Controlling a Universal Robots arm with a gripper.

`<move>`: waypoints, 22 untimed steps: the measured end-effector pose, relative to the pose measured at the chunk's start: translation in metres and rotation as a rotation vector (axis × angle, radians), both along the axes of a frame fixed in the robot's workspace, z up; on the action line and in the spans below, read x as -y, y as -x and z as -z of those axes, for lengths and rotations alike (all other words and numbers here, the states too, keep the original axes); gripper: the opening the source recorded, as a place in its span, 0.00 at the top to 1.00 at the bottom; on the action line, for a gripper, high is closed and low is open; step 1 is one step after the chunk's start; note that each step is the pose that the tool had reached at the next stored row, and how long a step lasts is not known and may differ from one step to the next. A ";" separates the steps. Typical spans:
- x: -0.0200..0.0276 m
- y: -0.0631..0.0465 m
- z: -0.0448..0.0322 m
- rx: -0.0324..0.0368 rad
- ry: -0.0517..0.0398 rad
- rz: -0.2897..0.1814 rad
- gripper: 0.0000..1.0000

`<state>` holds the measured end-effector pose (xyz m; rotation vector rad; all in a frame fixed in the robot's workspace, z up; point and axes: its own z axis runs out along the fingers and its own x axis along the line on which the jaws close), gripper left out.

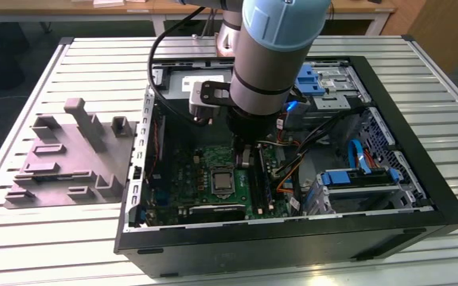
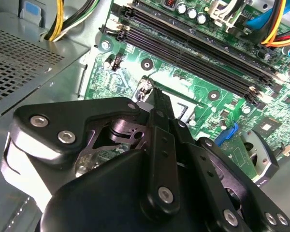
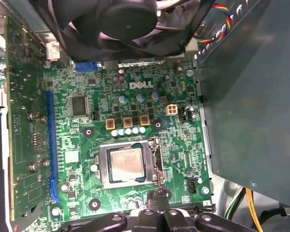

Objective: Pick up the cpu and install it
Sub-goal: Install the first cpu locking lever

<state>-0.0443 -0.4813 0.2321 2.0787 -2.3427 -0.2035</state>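
The cpu [image 3: 127,164], a flat silvery-grey square, lies inside the metal-framed socket [image 3: 102,169] on the green motherboard [image 3: 179,145]. In the exterior view the socket [image 1: 222,179] sits low on the board inside the open black computer case [image 1: 443,208]. My gripper [image 1: 244,158] hangs over the board just beyond the socket, a little above it. In both wrist views its black fingers [image 2: 157,104] meet at one narrow tip, shut with nothing between them. That tip [image 3: 159,195] stands beside the socket's edge, apart from the cpu.
A black fan [image 3: 121,24] and a grey case wall [image 3: 251,96] flank the socket, with an upright card [image 3: 19,121] opposite the wall. Memory slots [image 2: 198,53] and coloured cables [image 2: 275,24] run close by. A grey slotted fixture [image 1: 70,158] stands at the exterior view's left.
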 end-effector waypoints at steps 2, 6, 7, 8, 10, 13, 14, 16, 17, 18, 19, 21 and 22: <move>0.0002 0.000 0.0000 -0.0001 0.0186 -0.006 0.89; 0.0003 0.000 0.0037 0.0005 0.0514 -0.038 0.89; 0.0004 0.000 0.0049 0.0006 0.0516 -0.044 0.89; 0.0006 0.000 0.0063 0.0008 0.0516 -0.050 0.89; 0.0007 0.000 0.0089 0.0011 0.0516 -0.061 0.89; 0.0020 0.000 0.0117 0.0013 0.0518 -0.072 0.89; 0.0026 0.000 0.0122 0.0014 0.0517 -0.076 0.89; 0.0039 0.000 0.0129 0.0016 0.0516 -0.082 0.89; 0.0047 0.000 0.0131 0.0016 0.0518 -0.086 0.89; 0.0055 0.000 0.0134 0.0018 0.0518 -0.089 0.89; 0.0063 0.000 0.0136 0.0019 0.0519 -0.092 0.89; 0.0082 0.000 0.0139 0.0020 0.0520 -0.097 0.89; 0.0093 0.000 0.0140 0.0020 0.0521 -0.099 0.89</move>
